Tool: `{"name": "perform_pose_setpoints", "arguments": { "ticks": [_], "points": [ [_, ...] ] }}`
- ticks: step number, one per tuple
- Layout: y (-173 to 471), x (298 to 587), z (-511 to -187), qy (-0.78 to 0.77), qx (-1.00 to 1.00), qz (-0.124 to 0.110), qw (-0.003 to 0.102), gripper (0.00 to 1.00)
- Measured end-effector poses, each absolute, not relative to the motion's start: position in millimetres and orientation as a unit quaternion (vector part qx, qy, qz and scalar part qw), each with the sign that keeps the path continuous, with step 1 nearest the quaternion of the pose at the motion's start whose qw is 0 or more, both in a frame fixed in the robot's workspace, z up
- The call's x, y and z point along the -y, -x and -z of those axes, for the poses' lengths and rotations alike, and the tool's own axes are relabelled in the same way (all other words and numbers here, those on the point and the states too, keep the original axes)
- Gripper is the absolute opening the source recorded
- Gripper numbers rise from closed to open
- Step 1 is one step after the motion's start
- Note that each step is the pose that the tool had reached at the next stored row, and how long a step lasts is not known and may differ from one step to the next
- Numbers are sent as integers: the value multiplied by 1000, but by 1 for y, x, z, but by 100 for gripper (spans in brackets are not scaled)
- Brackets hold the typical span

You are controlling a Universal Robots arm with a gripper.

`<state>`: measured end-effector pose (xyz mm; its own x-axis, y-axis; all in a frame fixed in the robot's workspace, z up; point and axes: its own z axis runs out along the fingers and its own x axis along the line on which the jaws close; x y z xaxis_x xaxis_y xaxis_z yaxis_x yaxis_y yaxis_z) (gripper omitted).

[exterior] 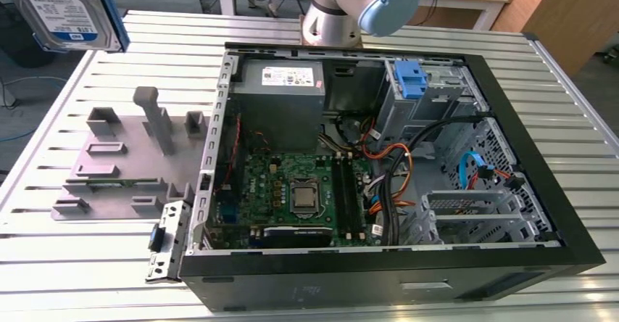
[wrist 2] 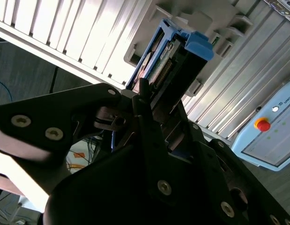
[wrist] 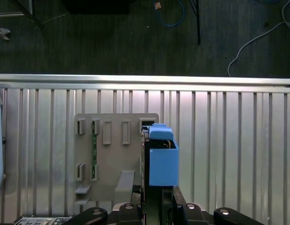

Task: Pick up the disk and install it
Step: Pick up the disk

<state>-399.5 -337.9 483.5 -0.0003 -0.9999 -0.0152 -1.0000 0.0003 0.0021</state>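
The black end effector [wrist 2: 147, 101] is clamping narrow on the flat silver metal disk [exterior: 66, 9] with its white-and-blue label and blue plastic caddy rails. The disk is hanging in the air at the upper left of the exterior view, well above the slatted aluminium counter [exterior: 77, 264]. In the first wrist view it is riding edge-on over the grey slotted fixture plate [wrist: 112, 159], gripped by one end, likely leaving the far end free for a bay. The open black computer case [exterior: 387, 278] is sitting well apart, a bare blue plastic bracket [exterior: 413, 79] showing in its drive cage
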Motion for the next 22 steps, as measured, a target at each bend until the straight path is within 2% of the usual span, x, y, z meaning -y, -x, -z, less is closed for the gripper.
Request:
{"name": "perform_pose_setpoints", "arguments": {
  "ticks": [22],
  "points": [
    [398, 338, -494, 707, -707, -6, 5, 35]
  ]
}}
